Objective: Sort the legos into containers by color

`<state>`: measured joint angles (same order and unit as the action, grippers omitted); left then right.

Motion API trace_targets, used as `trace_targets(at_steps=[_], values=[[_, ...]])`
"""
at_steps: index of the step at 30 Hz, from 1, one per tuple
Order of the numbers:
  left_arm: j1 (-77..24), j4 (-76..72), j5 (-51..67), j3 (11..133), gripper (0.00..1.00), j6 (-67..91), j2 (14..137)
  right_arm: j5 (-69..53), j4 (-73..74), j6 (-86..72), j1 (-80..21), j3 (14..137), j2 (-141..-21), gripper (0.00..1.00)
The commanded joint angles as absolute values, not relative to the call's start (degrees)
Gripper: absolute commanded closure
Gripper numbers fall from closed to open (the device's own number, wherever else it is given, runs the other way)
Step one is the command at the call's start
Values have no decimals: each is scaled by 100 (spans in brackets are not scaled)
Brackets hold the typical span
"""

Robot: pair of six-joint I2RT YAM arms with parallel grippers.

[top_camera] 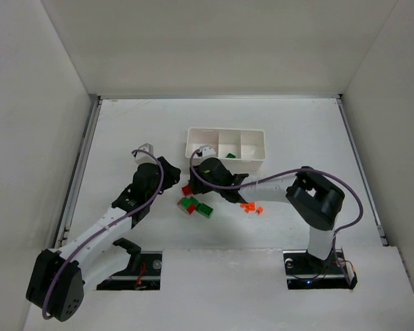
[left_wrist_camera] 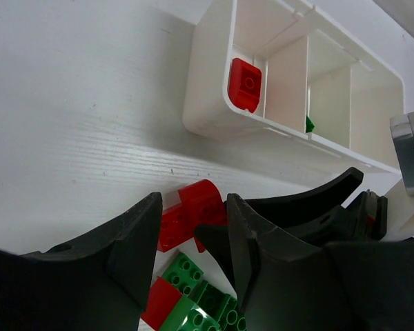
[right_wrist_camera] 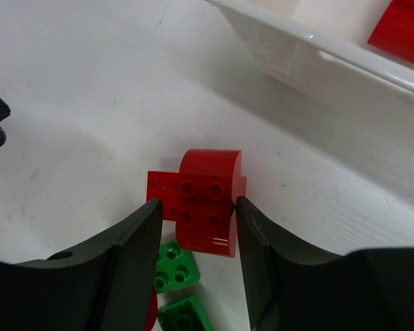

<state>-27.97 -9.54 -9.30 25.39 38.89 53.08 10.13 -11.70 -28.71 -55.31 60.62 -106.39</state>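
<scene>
A red curved brick [right_wrist_camera: 208, 203] lies on the table beside a flatter red piece [right_wrist_camera: 159, 194]. My right gripper [right_wrist_camera: 196, 207] is open and straddles it: the right finger touches the brick and the left stands a little off. In the top view the right gripper [top_camera: 192, 185] is just in front of the white three-compartment tray [top_camera: 224, 131]. My left gripper [left_wrist_camera: 193, 238] is open and empty, well above the table and to the left of the same red brick [left_wrist_camera: 193, 207]. Green bricks [top_camera: 196, 207] lie just nearer. Tiny orange pieces [top_camera: 250, 205] lie to the right. The tray holds one red brick [left_wrist_camera: 245, 84] in its left compartment and a green one [top_camera: 229, 154] in the middle.
The two grippers crowd each other over the brick pile; the right one is lower and to the right, with a gap between them. The tray's front wall [right_wrist_camera: 317, 55] is close behind the red brick. White walls enclose the table on three sides.
</scene>
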Motion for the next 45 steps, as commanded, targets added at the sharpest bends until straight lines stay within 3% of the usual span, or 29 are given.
trace_targets(at_steps=[1,7,12,14,25,36,45], values=[[-2694,-984,-677,2408,61,4016,5098,1344,-959,-2821,-5629,6389,-10775,48],[-2580,-932,-563,2320,61,4078,4948,1634,-616,-2716,-5638,6557,-10898,48],[-2571,-879,-562,2329,61,4078,4869,1766,-650,-2742,-5647,6530,-10811,71],[-2571,-826,-554,2390,60,4069,4817,1793,-694,-2777,-5656,6504,-10619,75],[-2527,-712,-89,2979,58,4218,4614,1688,-791,-2646,-5577,6284,-9221,76],[-2535,-1590,527,2980,48,4851,4983,1459,-1019,-2812,-5410,6179,-8939,76],[-2597,-1986,633,2936,60,5054,5291,1047,-1397,-3207,-5190,5933,-8789,76]])
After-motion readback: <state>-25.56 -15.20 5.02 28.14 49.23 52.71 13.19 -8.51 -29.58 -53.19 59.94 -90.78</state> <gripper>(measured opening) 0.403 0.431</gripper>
